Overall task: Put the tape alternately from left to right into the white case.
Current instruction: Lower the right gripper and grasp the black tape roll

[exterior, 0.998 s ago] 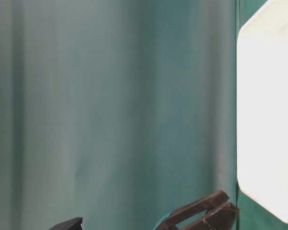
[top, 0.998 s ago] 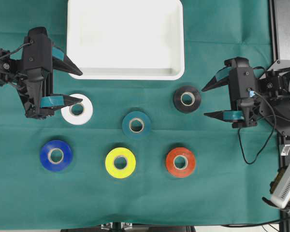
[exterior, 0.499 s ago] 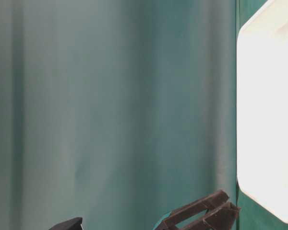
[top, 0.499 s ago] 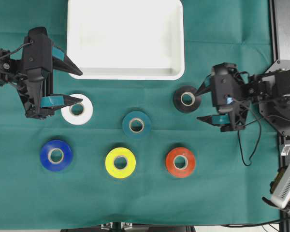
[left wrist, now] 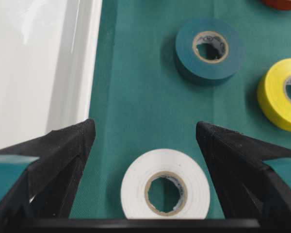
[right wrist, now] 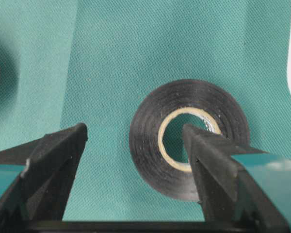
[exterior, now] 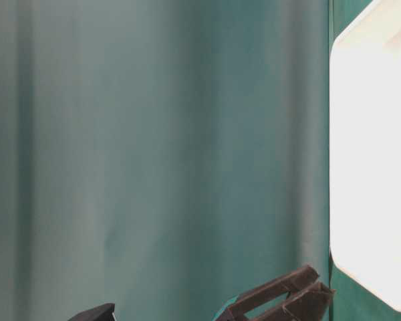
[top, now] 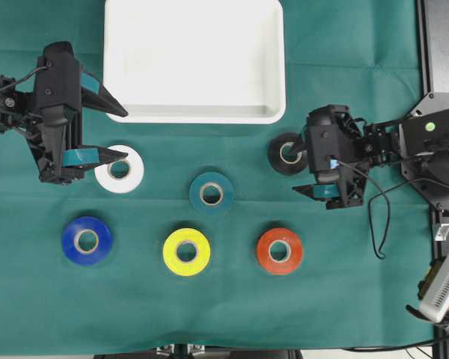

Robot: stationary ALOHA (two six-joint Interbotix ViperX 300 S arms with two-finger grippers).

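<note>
Desk [top: 344, 299]: covered edge to edge in green cloth, flat, a few soft creases; the room beyond is not visible.
Case [top: 194, 114]: white tray at the far middle of the desk, nothing in it, long side running left to right.
Tape: six rolls lie flat on the cloth in front of the case. White [top: 120, 169] and black [top: 288, 153] are nearest it, teal [top: 211, 193] between them, blue [top: 86, 241], yellow [top: 186, 251] and red [top: 279, 250] in the front row.
Left claw [top: 105, 134]: jaws wide apart, holding nothing; white sits just ahead of the gap, near the lower finger.
Right claw [top: 303, 163]: jaws wide apart, holding nothing.
Key relation: black [right wrist: 188, 138] lies just ahead of the right claw, off-centre. One finger [right wrist: 208, 160] overlaps its core in the wrist view; the other stands clear on the cloth.
Judgement: the right claw needs a small sideways shift to straddle the roll; a round roll has no long axis to match.
</note>
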